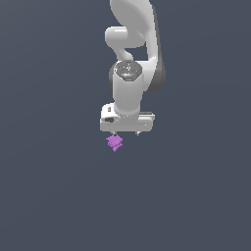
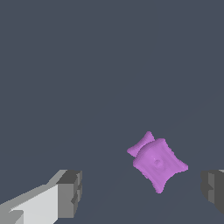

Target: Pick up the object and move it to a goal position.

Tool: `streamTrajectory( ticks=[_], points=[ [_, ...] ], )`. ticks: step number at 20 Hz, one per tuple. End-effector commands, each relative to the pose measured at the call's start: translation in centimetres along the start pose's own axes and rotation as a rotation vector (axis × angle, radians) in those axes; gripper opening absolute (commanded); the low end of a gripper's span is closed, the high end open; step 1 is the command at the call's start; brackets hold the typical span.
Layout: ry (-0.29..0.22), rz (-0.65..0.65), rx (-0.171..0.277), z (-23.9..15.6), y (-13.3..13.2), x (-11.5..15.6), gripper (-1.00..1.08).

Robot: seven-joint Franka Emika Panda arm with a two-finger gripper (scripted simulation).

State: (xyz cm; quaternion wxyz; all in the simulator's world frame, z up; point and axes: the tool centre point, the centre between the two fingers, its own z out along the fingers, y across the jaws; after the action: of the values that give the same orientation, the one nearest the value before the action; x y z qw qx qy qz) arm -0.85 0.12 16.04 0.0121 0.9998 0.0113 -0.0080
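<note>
The object (image 1: 114,142) is a small bright purple lumpy star shape lying on the dark grey floor. In the exterior view it sits just below the gripper's finger on the exterior view's left. My white gripper (image 1: 126,134) points straight down, open and empty. In the wrist view the object (image 2: 157,164) lies in the gap between the two dark fingertips (image 2: 70,192), nearer one of them and touching neither. The gripper (image 2: 142,190) holds nothing.
The plain dark grey floor (image 1: 59,196) fills both views. The white arm (image 1: 131,59) rises above the gripper. No other object or goal marker shows.
</note>
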Motion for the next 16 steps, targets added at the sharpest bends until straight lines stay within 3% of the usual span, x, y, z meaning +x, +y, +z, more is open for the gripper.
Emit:
streamTrajectory(
  ticks=[1, 11, 16],
  points=[
    [0.0, 0.0, 0.0, 0.0, 0.0, 0.0, 1.0],
    [0.01, 0.0, -0.012, -0.7, 2.6, 0.0, 1.0],
    [0.01, 0.0, -0.012, -0.7, 2.7, 0.0, 1.0]
  ],
)
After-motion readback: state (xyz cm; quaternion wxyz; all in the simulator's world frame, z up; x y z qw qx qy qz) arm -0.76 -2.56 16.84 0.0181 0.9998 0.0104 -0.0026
